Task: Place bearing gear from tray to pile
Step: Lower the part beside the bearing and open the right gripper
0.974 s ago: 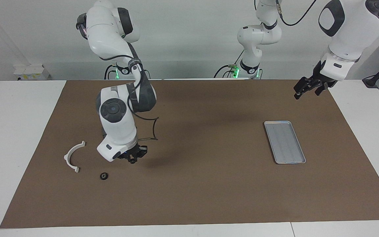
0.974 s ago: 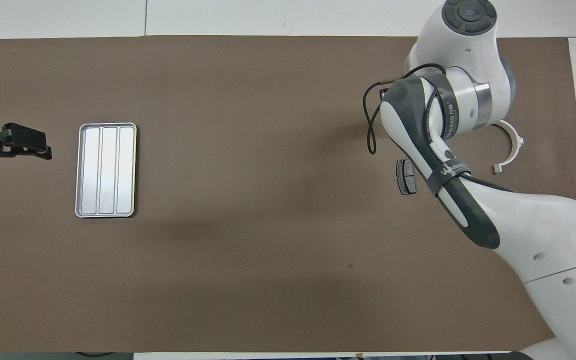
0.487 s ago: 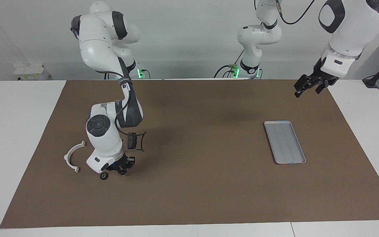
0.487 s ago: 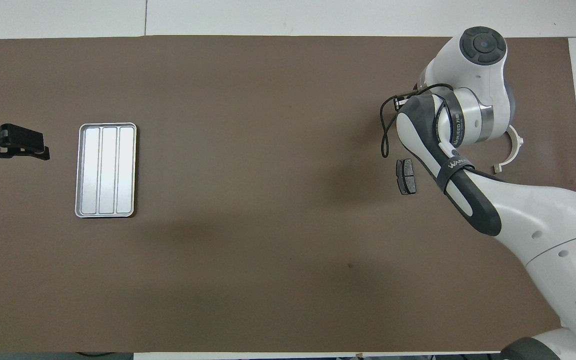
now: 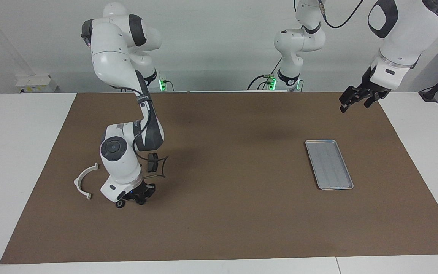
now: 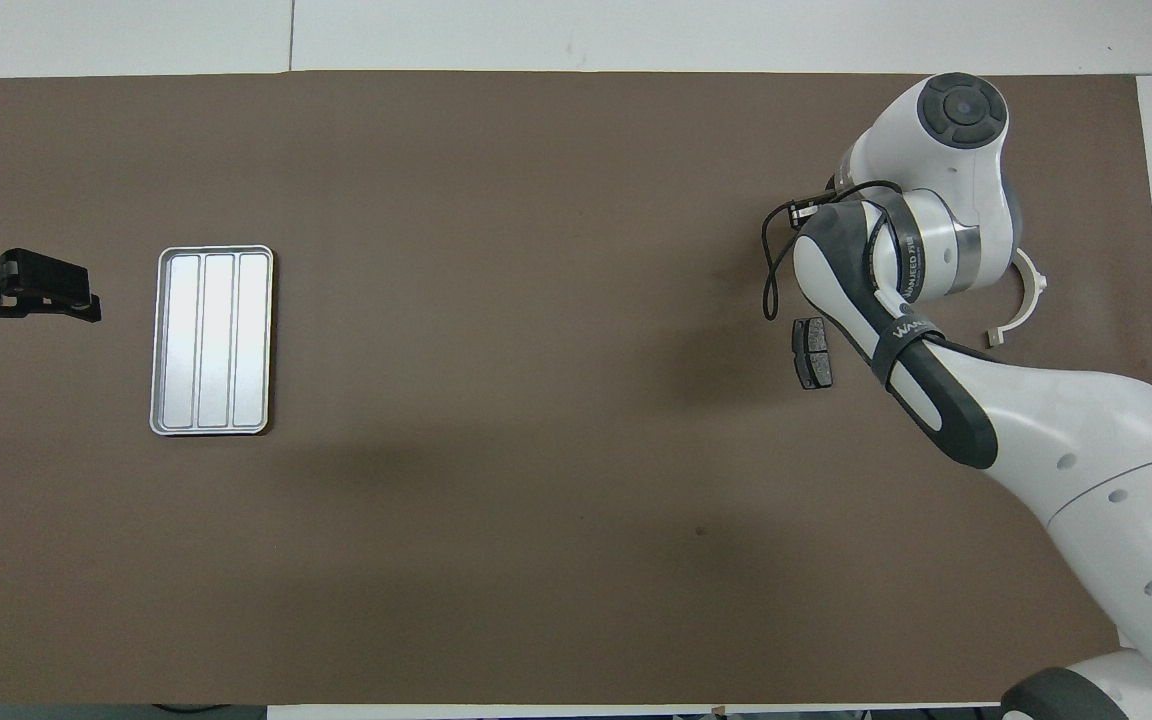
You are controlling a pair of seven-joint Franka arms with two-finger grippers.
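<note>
The silver tray [image 5: 328, 163] [image 6: 211, 340] lies bare toward the left arm's end of the table. A small black ring, the bearing gear [image 5: 120, 204], rests on the brown mat in the pile, beside a white semicircular bracket [image 5: 84, 180] [image 6: 1026, 300] and a dark pad [image 5: 151, 162] [image 6: 813, 352]. My right gripper [image 5: 139, 198] hangs low over the mat right beside the ring. What it holds is hidden. In the overhead view the right arm covers both gripper and ring. My left gripper [image 5: 350, 102] [image 6: 46, 290] waits open in the air near the tray, over the mat's edge.
The brown mat [image 5: 234, 213] covers most of the white table. The right arm's forearm and cable loop [image 5: 162, 167] hang beside the dark pad.
The right arm swung toward the bracket and lowered its gripper down beside the black ring. The ring, bracket, pad and tray have not moved. The left gripper has barely shifted.
</note>
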